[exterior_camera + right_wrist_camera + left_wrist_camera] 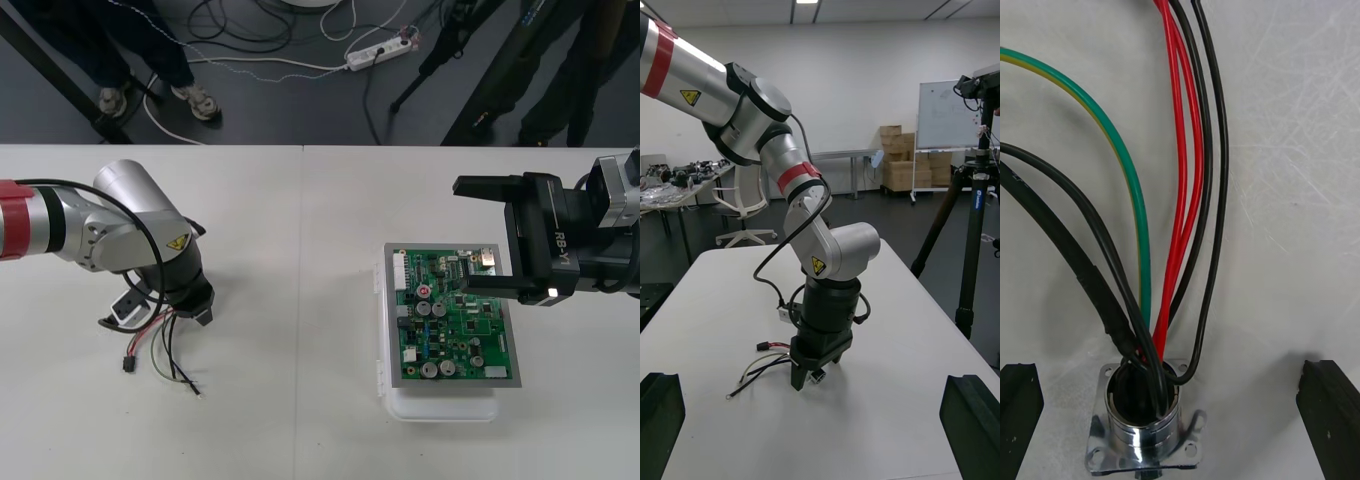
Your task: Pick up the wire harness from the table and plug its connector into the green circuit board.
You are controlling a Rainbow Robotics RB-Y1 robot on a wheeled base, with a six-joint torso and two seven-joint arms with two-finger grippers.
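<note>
The left gripper [188, 312] points straight down at the left side of the table [300, 400], open, with its fingers [1019, 420] set wide on either side of the wire harness's round metal socket [1142, 424]. The socket sits between them, and neither finger touches it. From the socket the red, black and green wires [1180, 187] fan out across the table away from the gripper. They end well short of the table's front edge, where the small black plug [128, 366] lies loose on the surface.

The right gripper [492, 238] is also open. It hovers over the far right part of the green circuit board [455, 325], which rests on its white base [440, 405] on the right side of the table, well apart from the harness.
</note>
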